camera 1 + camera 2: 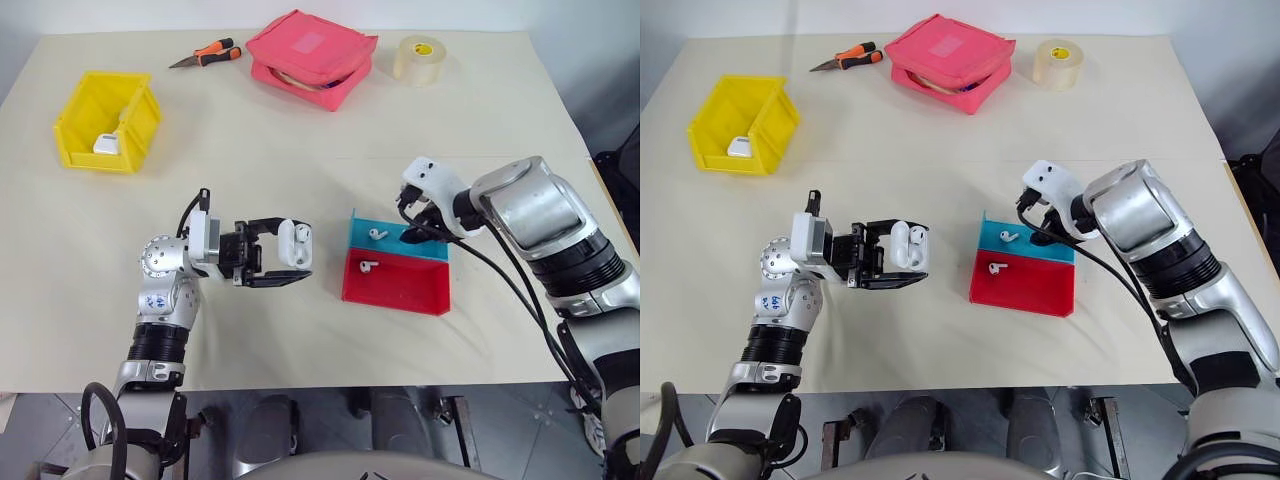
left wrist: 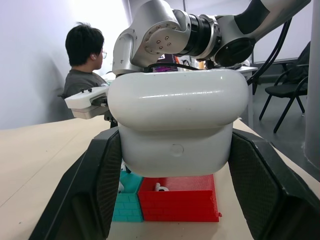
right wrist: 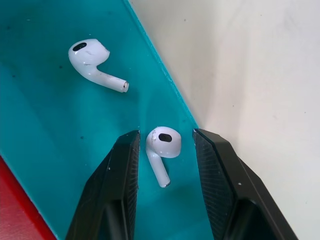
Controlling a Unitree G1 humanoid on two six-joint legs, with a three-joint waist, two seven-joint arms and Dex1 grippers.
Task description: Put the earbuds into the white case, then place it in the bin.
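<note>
Here we held the case clamped in our left fingers above the counter. Our right fingers, part open, straddled an earbud on the teal tray, not gripping it. The bin sat far left.
</note>
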